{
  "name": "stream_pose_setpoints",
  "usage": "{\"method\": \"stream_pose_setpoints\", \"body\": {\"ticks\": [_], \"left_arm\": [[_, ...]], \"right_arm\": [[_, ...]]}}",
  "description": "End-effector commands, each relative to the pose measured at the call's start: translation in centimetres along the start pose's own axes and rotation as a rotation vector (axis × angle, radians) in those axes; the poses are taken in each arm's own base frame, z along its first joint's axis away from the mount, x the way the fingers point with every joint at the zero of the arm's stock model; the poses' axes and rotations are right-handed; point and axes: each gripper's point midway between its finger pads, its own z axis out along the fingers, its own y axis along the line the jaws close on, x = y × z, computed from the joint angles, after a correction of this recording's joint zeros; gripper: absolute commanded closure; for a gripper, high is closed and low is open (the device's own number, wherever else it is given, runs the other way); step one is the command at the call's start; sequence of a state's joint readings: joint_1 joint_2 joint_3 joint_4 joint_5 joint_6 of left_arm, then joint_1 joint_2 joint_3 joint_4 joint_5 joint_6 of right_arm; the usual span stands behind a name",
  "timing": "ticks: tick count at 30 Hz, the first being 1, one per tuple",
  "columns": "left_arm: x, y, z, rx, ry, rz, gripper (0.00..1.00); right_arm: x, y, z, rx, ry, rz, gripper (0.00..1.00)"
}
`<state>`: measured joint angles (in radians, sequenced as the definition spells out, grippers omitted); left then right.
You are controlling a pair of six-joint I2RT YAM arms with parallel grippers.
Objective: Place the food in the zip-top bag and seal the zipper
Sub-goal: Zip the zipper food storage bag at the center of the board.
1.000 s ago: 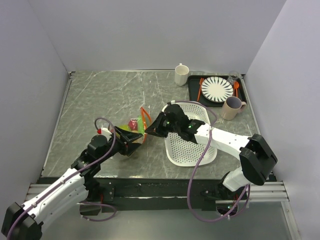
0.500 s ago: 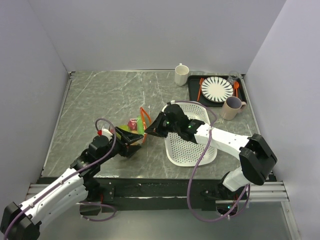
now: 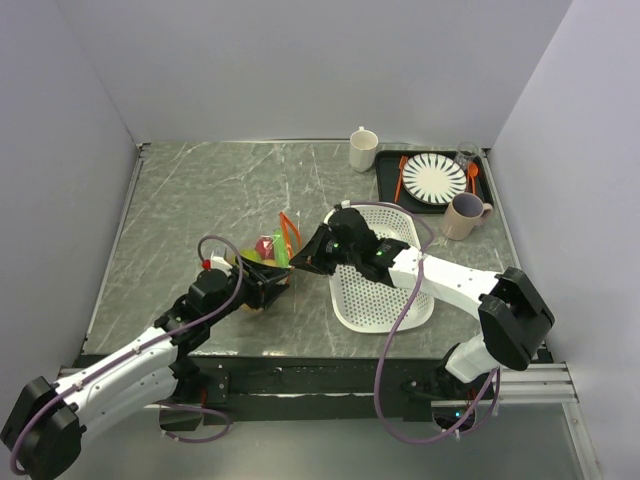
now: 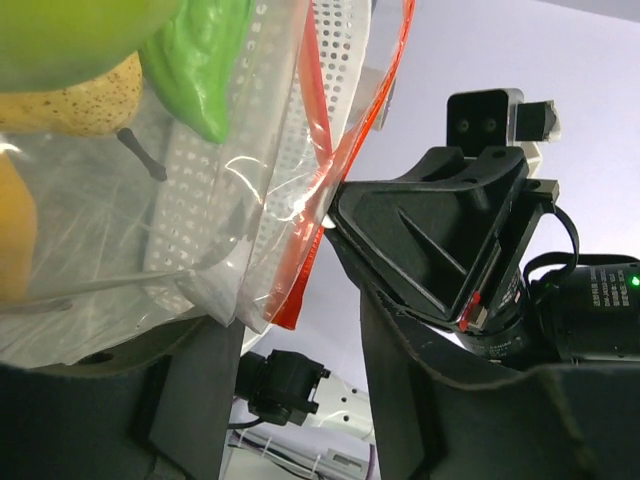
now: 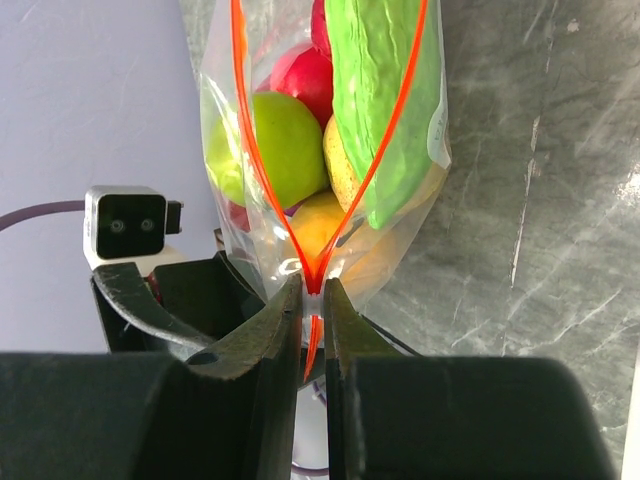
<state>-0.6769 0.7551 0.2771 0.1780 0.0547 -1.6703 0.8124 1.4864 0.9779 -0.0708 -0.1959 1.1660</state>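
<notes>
Nearest me, the left gripper (image 3: 268, 284) reaches in from the near left. In its wrist view its fingers are spread, and the lower edge of the bag (image 4: 150, 230) hangs into the gap and lies against one finger. I see no pinch there.

The bag sits on the table (image 3: 190, 200) left of centre, between the two grippers, with its mouth towards the right arm. The food is inside it: a cucumber (image 5: 385, 110) along one side, a green ball (image 5: 278, 150) beside it, a red ball (image 5: 303, 78) deeper in, and a yellow ball (image 5: 320, 222) nearest the mouth.

The zipper (image 4: 293, 295) gapes in a V, its two orange-red strips meeting at one end. The right gripper (image 5: 312, 290) is pressed together on that meeting point, pinching the strip between its fingertips.

Just right of the bag, under the right arm, lies a white basket (image 3: 385, 290).

Farther back on the right stands a brownish mug (image 3: 462, 215). Behind it a black tray (image 3: 383, 175) holds a striped plate (image 3: 434, 180), with a white mug (image 3: 363, 150) just to its left.
</notes>
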Motion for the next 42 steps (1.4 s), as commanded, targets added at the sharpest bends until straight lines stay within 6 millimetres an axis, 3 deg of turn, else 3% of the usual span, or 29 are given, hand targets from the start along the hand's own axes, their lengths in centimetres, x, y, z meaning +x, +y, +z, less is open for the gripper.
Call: {"method": "stream_pose_setpoints", "body": {"ticks": [1,9,14,25,36,40,42], "left_arm": [[-0.6,-2.5,0.1,0.087,-0.041,-0.009,0.49],[-1.2,-1.9,0.1,0.048,-0.075,0.000,0.63],[-1.3,-1.9,0.2,0.047,-0.080,-0.001,0.66],[-2.2,-1.6,-0.5,0.044,-0.130,-0.009,0.55],[-1.6,-1.4,0.2,0.035,-0.097,-0.016,0.81],[-1.6,-1.2,0.3,0.025,-0.093,-0.010,0.99],[-1.4,-1.2,0.2,0.026,-0.086,-0.010,0.99]], "right_arm": [[0.3,2.9,-1.8,-0.087,-0.008,-0.027,1.00],[1.4,2.3,-1.7,-0.075,0.017,-0.037,1.00],[2.1,2.2,-1.8,-0.070,0.030,-0.051,1.00],[2.3,1.8,-2.1,-0.058,0.024,-0.058,1.00],[2.7,1.8,-1.9,-0.058,0.034,-0.063,1.00],[2.7,1.5,-1.8,-0.053,0.034,-0.060,1.00],[2.7,1.5,-1.8,-0.051,0.033,-0.061,1.00]]}}
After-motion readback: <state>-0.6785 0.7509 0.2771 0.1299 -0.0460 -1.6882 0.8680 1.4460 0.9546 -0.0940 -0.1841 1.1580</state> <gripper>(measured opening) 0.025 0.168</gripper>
